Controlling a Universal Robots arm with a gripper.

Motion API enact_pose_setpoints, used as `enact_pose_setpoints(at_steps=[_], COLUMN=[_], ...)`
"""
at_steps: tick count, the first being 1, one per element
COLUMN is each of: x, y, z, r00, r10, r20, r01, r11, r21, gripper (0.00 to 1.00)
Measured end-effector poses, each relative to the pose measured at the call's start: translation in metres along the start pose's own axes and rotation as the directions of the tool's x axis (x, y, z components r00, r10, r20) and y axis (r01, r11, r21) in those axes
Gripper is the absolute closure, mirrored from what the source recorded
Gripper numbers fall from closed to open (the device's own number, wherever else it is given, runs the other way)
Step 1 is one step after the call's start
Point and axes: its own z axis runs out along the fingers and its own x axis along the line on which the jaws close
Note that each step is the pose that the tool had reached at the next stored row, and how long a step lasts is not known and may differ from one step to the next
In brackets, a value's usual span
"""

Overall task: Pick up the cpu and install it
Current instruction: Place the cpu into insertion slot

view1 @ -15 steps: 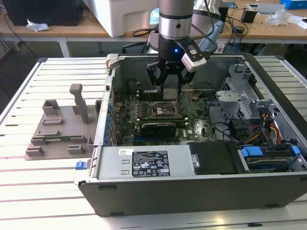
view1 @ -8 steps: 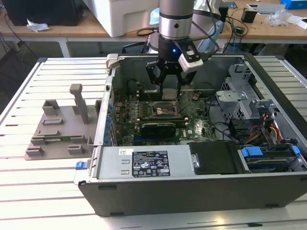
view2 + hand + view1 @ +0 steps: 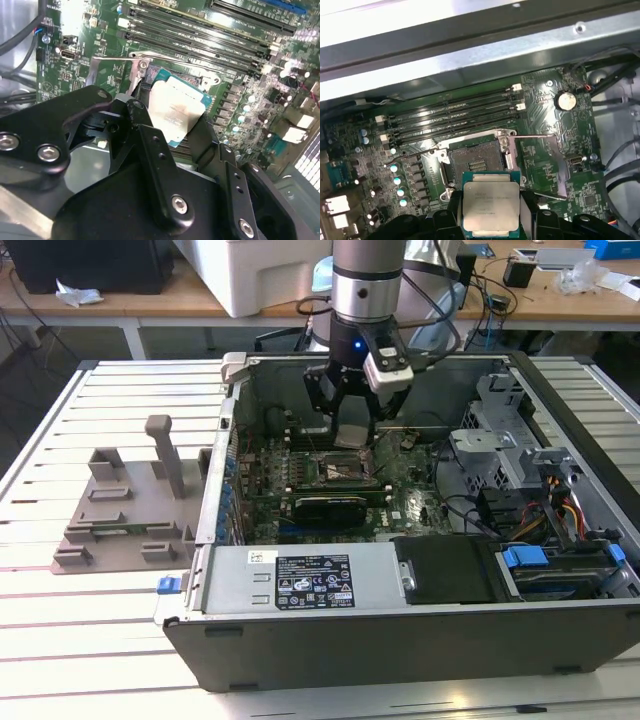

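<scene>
The cpu (image 3: pixel 491 207) is gripped on two opposite edges by the fingers (image 3: pixel 451 212) of the gripper (image 3: pixel 351 433) and held just above the motherboard (image 3: pixel 545 165) inside the open case (image 3: pixel 420 635). In the first wrist view the chip's silver top is seen face-on, with the socket (image 3: pixel 474 162) just beyond it and the socket's pin field exposed. In the second wrist view the cpu (image 3: pixel 175 112) is seen tilted, with its green edge shown and a black finger pressed against each side. There the socket is mostly hidden behind the chip. Memory slots (image 3: pixel 455 112) are seen in both wrist views. In the exterior view the arm (image 3: pixel 365 280) is seen reaching down into the case, with the gripper over the socket (image 3: pixel 335 470). A grey tray (image 3: pixel 120 515) is seen on the slatted table (image 3: pixel 100 640), to the exterior view's left of the case.
</scene>
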Motion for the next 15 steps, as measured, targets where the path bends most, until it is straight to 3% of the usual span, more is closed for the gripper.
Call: enact_pose_setpoints(at_steps=[6, 12, 15], x=[0.0, 0.0, -0.0001], y=[0.0, 0.0, 0.0], z=[0.0, 0.0, 0.0], r00=[0.9973, 0.9853, 0.9801], r10=[0.073, 0.171, 0.198], r20=[-0.0052, -0.0122, -0.0141], r01=[-0.073, -0.17, -0.198], r11=[0.9973, 0.9853, 0.9802], r21=[0.0025, 0.0054, 0.0062], gripper=[0.45, 0.45, 0.45])
